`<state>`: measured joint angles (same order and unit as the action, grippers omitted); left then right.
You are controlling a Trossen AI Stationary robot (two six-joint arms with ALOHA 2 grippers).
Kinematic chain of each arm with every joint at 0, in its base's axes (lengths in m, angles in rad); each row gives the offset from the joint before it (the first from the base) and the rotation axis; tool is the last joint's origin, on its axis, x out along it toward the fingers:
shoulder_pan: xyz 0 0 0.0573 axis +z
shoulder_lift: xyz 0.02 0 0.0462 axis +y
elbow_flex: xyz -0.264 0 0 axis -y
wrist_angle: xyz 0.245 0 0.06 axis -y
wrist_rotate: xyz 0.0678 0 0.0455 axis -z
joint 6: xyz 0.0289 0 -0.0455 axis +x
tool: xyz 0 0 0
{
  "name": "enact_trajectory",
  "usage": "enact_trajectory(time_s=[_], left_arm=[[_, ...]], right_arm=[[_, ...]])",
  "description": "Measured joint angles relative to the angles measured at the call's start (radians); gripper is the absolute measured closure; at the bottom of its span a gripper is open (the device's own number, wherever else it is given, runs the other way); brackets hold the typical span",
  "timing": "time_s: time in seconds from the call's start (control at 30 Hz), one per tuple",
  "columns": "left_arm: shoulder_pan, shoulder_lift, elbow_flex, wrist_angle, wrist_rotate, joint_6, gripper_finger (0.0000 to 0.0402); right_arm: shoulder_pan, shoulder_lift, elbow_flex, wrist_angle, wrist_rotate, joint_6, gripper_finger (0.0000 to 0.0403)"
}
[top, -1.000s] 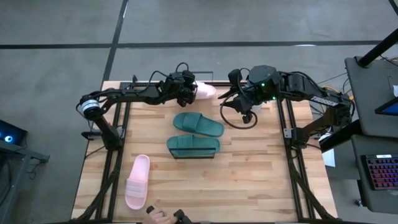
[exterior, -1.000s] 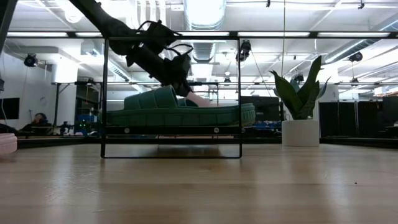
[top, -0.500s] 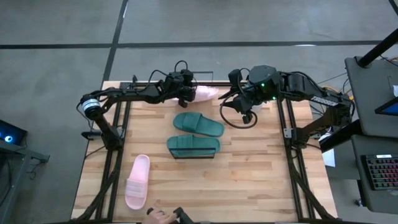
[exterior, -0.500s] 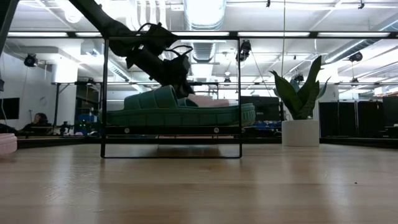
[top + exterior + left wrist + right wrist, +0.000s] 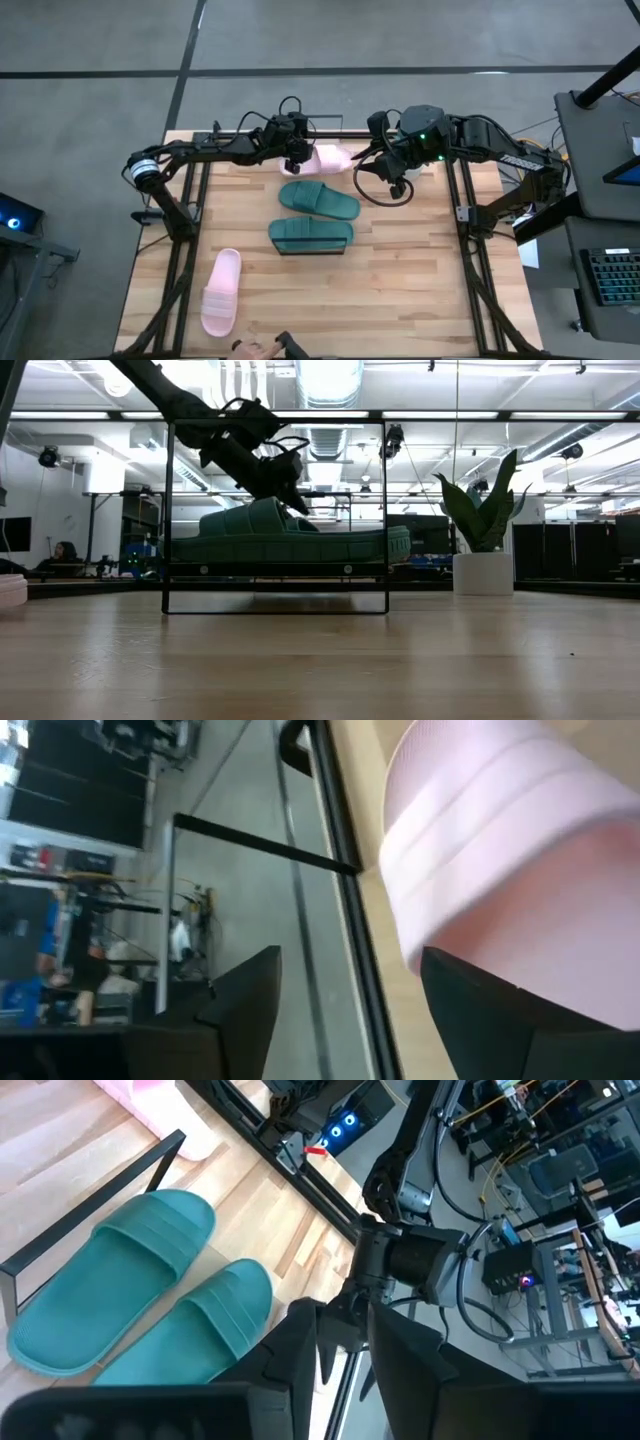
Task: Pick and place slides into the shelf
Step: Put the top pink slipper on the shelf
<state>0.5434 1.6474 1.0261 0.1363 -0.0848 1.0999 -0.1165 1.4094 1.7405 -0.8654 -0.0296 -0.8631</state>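
The left gripper (image 5: 297, 152) hangs over the heel end of a pink slide (image 5: 325, 158) that lies on the shelf at the far edge of the surface (image 5: 420, 270), near the middle of that edge. In the left wrist view its two fingers (image 5: 250, 1010) stand wide apart, with the pink slide's strap (image 5: 480, 870) beside the right-hand one and not pinched; the slide lies on the shelf.

The right gripper (image 5: 392, 160) hovers just beside the toe end of that same slide, toward the far right corner. Its fingers (image 5: 300, 1350) are close together with a narrow gap, and nothing shows between them.

One teal slide (image 5: 318, 200) lies flat on the shelf near the centre, below the pink one. The second teal slide (image 5: 311, 236) sits on the shelf (image 5: 310, 250), just nearer than the first; the low view shows it resting on the shelf's board inside the black frame (image 5: 167, 510).

The other pink slide (image 5: 222, 291) lies well apart, near the near left corner. A plant (image 5: 483, 520) stands at the right in the low view.
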Motion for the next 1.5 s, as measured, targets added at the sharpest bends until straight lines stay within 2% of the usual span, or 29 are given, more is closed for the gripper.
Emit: enact_trajectory(time_s=[0.17,0.37,0.6,0.73,1.1,1.4,1.5], left_arm=[[0.0,-0.013,0.023,-0.095,-0.019,-0.074,0.0176],[-0.004,-0.076,0.038,-0.288,-0.028,-0.179,0.0176],[-0.02,-0.153,0.038,-0.527,0.047,-0.327,0.0176],[-0.027,-0.151,0.033,-0.632,0.046,-0.364,0.0176],[-0.036,-0.144,0.021,-0.675,0.048,-0.439,0.0175],[-0.037,-0.125,-0.002,-0.676,0.043,-0.44,0.0175],[-0.037,-0.125,-0.003,-0.666,0.009,-0.44,0.0176]], right_arm=[[0.0,0.0,0.0,0.0,0.0,0.0,0.0323],[0.0,0.0,0.0,0.0,0.001,0.0,0.0322],[0.0,0.0,-0.007,-0.002,-0.003,0.0,0.0326],[0.0,0.001,-0.023,-0.002,-0.003,0.0,0.0328],[0.0,0.001,-0.044,-0.002,0.004,-0.001,0.033],[0.0,0.001,-0.045,-0.006,0.004,-0.001,0.0323],[0.0,0.001,-0.045,-0.007,0.004,-0.001,0.0325]])
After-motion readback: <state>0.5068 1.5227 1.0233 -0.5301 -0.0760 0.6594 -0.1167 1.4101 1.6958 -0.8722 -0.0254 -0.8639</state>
